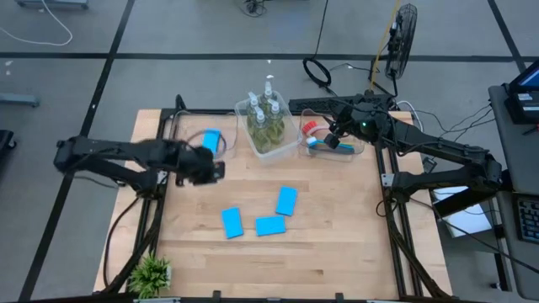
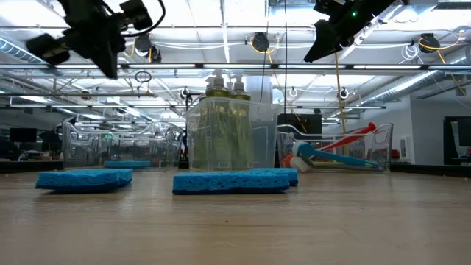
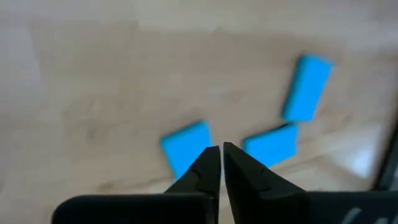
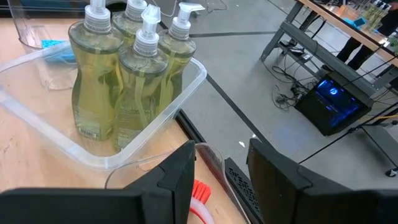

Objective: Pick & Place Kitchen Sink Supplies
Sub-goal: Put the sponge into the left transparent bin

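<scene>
Wooden table (image 1: 328,252), three sponges (image 1: 232,222) loose at frame centre, a fourth in the upper-left tub (image 1: 221,145). Left gripper (image 3: 221,163), fingers together and empty, hovers above them; next likely opens and descends. Right gripper (image 4: 221,165), fingers apart, waits over the brushes (image 1: 320,141). Bottles (image 4: 134,68) already binned.

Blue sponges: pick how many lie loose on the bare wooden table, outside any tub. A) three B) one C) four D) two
A, since three sponges lie on the table in the high view, while a fourth sponge sits inside the left clear tub.
</scene>
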Controlling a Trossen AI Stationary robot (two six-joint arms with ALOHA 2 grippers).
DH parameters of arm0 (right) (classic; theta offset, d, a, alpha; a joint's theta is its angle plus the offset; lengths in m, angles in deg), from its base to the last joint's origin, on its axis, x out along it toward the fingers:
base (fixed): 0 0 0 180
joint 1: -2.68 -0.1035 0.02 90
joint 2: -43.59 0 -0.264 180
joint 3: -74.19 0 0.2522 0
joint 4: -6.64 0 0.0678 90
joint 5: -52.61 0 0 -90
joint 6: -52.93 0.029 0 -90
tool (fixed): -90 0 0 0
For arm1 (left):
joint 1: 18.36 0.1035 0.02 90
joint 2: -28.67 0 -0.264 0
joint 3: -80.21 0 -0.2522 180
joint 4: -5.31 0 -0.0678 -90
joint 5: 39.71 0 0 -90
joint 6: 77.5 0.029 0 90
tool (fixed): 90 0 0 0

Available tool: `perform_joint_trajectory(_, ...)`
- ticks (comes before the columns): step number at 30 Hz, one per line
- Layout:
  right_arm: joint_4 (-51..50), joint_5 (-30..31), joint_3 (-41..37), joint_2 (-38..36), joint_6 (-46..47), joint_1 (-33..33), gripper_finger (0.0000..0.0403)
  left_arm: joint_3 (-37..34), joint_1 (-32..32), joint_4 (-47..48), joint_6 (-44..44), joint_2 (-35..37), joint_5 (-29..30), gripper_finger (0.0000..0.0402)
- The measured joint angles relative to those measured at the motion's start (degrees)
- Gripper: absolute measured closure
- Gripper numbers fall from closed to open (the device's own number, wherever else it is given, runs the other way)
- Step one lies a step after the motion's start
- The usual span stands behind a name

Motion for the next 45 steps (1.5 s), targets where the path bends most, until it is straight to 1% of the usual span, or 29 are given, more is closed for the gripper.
perform_joint_trajectory(4, 0.0, 0.0, 0.0, 0.0, 0.0, 0.0, 0.0266, 0.0, -7.0, 0.1, -7.8, -5.3, 0.0, 0.036)
perform_joint_trajectory(9, 0.0, 0.0, 0.0, 0.0, -0.1, 0.0, 0.0266, 0.0, -12.2, -0.5, -13.6, -11.3, -0.7, 0.0332)
perform_joint_trajectory(12, 0.0, 0.0, 0.0, 0.0, -0.1, 0.0, 0.0266, 0.0, -13.6, -2.9, -14.4, -13.6, -0.8, 0.0308)
perform_joint_trajectory(16, 0.0, 0.0, 0.0, 0.0, -0.1, 0.0, 0.0266, 0.0, -14.6, -5.2, -14.8, -16.6, -0.8, 0.0262)
perform_joint_trajectory(22, -0.1, 0.0, 0.0, 0.0, -0.1, 0.0, 0.0266, 0.0, -15.9, -6.9, -17.3, -21.2, -4.8, 0.0186)
perform_joint_trajectory(24, -0.1, 0.0, 0.0, 0.0, -0.1, 0.0, 0.0266, 0.0, -16.2, -9.4, -17.7, -22.9, -5.6, 0.0169)
perform_joint_trajectory(26, -0.2, 0.0, 0.0, 0.0, -0.1, 0.0, 0.0266, 0.0, -16.8, -10.8, -18.5, -24.6, -5.3, 0.0157)
perform_joint_trajectory(29, -0.2, 0.0, 0.0, 0.0, -0.1, 0.0, 0.0266, 0.0, -17.1, -12.5, -18.7, -27.0, -4.9, 0.0148)
perform_joint_trajectory(36, -0.2, -0.1, 0.0, 0.0, -0.4, -0.1, 0.0266, -0.1, -17.4, -12.3, -18.3, -33.2, -5.2, 0.0146)
perform_joint_trajectory(41, -0.2, -0.1, 0.0, 0.0, -1.9, -0.1, 0.0266, -0.4, -17.1, -14.9, -17.2, -35.5, -4.4, 0.0147)
perform_joint_trajectory(43, -0.2, -0.2, 0.0, 0.0, -2.1, -0.1, 0.0266, -1.1, -17.1, -16.4, -17.2, -36.0, -4.4, 0.0152)
perform_joint_trajectory(45, -0.2, -0.2, 0.0, 0.0, -2.1, -0.1, 0.0266, -2.1, -17.0, -18.2, -17.3, -36.0, -4.4, 0.0169)
